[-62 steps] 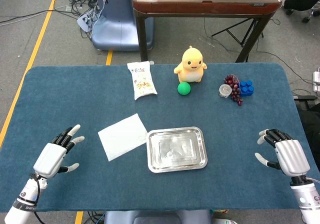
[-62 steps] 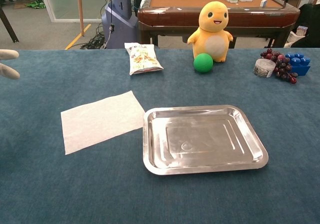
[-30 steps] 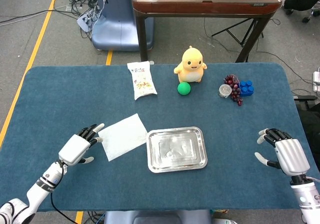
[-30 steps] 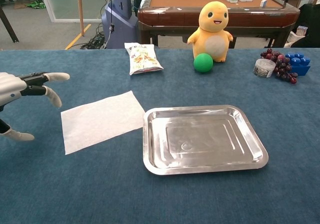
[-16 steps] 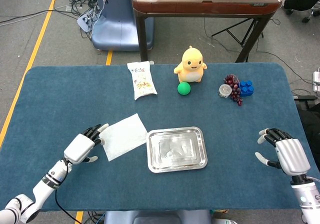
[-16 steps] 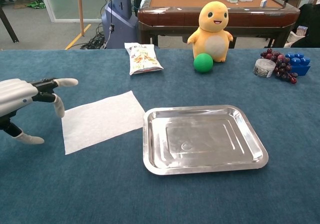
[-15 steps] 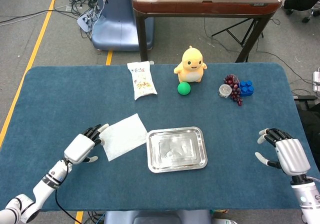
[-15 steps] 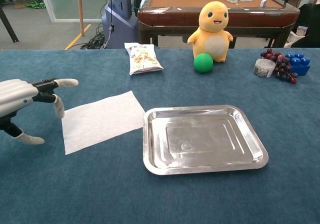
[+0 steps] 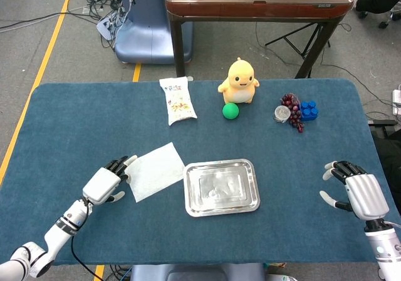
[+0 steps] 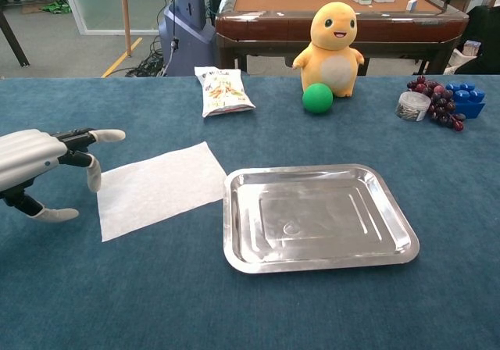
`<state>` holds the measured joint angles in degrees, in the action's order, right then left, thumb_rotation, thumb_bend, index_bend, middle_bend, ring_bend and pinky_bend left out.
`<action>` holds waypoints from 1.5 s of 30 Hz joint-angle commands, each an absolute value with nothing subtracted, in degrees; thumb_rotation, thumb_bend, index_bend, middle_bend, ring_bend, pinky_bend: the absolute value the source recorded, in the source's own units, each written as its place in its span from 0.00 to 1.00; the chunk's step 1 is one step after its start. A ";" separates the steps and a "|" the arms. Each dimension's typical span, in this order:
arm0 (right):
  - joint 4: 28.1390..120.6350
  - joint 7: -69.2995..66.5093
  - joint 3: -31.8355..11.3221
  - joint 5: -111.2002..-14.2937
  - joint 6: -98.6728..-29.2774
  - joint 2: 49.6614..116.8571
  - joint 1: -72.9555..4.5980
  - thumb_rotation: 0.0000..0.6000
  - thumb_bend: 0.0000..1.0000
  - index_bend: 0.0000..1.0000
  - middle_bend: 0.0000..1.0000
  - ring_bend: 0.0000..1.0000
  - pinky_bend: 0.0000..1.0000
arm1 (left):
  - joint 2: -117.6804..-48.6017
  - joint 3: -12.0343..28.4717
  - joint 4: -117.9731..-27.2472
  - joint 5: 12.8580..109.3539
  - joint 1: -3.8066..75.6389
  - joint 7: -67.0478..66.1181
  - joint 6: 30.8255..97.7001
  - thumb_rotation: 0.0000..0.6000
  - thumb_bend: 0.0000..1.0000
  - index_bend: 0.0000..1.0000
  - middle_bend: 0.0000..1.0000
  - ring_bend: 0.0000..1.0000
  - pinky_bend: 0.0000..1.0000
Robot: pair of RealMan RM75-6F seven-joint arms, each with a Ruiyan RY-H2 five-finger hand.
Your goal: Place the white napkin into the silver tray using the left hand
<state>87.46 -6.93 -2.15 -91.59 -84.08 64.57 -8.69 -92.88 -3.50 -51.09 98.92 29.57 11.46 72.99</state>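
Barely begun: white napkin [image 10: 158,188] lying flat on the table just left of the empty silver tray [image 10: 391,255], not yet gripped. Left hand [image 10: 35,165] at its left edge, fingers spread and holding nothing. Grasp, lift and placement all left to do.

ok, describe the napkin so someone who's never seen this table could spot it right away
Start at the silver tray near the front middle of the blue table. The white napkin lies flat beside the tray's left edge, its near corner about meeting the rim, with the left hand at its far-left corner. It is the only flat, plain white sheet; the snack bag behind it is puffy and printed.
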 commanded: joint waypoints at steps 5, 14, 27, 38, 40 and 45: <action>87.45 -6.89 -2.15 -91.53 -83.98 64.61 -8.73 1.00 0.21 0.49 0.35 0.27 0.38 | -93.91 -4.13 -49.63 98.57 29.69 11.50 72.38 1.00 0.24 0.47 0.02 0.00 0.18; 87.39 -6.99 -2.07 -91.58 -83.84 64.60 -8.80 1.00 0.21 0.49 0.35 0.27 0.38 | -94.86 -4.65 -48.22 98.14 29.55 11.91 72.41 1.00 0.24 0.47 0.02 0.00 0.18; 87.37 -7.06 -2.08 -91.53 -83.87 64.55 -8.79 1.00 0.21 0.49 0.35 0.27 0.38 | -95.88 -4.74 -47.27 97.33 29.76 13.75 72.16 1.00 0.24 0.47 0.02 0.00 0.18; 87.38 -7.28 -2.10 -91.55 -84.06 64.45 -8.72 1.00 0.21 0.49 0.35 0.27 0.38 | -96.85 -4.38 -46.42 96.70 30.03 15.30 72.41 1.00 0.24 0.47 0.02 0.00 0.19; 87.40 -7.36 -2.11 -91.55 -84.15 64.42 -8.68 1.00 0.21 0.49 0.35 0.27 0.38 | -97.04 -4.36 -46.23 96.51 30.08 15.22 72.12 1.00 0.24 0.47 0.02 0.00 0.19; 87.37 -7.61 -2.15 -91.52 -84.28 64.32 -8.62 1.00 0.21 0.49 0.35 0.27 0.38 | -97.30 -4.61 -45.86 96.43 30.15 14.89 71.63 1.00 0.24 0.47 0.02 0.00 0.19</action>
